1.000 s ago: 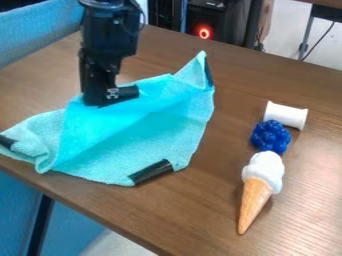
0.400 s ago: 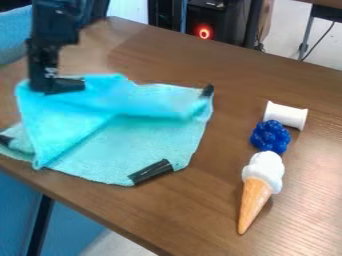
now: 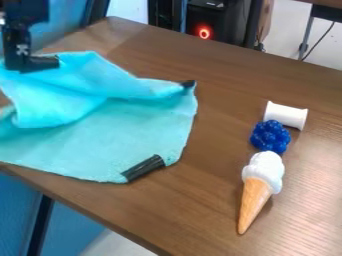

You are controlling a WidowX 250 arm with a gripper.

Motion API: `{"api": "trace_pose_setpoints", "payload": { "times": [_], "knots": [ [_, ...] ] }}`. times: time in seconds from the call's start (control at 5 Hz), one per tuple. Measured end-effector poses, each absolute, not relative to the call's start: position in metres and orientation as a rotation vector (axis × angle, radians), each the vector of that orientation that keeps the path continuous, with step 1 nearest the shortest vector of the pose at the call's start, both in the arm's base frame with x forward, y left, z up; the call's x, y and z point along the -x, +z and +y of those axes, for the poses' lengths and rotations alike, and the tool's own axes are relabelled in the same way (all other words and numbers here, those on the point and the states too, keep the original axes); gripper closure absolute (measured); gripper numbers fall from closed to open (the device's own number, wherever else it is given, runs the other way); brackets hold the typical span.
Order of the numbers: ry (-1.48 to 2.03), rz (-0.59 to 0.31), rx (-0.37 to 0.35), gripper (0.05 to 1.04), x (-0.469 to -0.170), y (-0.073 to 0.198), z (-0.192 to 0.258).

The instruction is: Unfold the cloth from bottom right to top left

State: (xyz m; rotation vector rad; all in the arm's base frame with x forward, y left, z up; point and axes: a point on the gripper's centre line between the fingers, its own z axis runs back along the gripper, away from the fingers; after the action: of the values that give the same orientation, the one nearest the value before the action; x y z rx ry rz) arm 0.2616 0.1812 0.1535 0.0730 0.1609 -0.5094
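Closed at upper left with the gripper [image 3: 32,64], pinching a raised layer of the cloth [image 3: 127,135]; exact depth of bite hard to tell. Light and limp by the look of it, faintly nubby, unlikely to slip or break; apt to bunch and drag the under layer along. Best gripped at the free corner of the upper layer, not through both. Spread below and to the right of the gripper, over the left of the table [image 3: 200,210]; rumpled at the top, flatter toward the near edge. Judged partly unfolded; next, draw low toward top left, then release. Well apart, at right, roughly in a row: white spool [image 3: 286,115], blue berry cluster [image 3: 270,136], toy ice cream cone [image 3: 255,200].
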Motion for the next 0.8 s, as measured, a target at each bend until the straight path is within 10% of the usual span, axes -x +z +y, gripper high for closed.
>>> {"api": "trace_pose_setpoints", "payload": {
  "times": [0.8],
  "knots": [
    [-0.404, 0.081, 0.082, 1.012, -0.293, 0.146, 0.253]
  ]
}}
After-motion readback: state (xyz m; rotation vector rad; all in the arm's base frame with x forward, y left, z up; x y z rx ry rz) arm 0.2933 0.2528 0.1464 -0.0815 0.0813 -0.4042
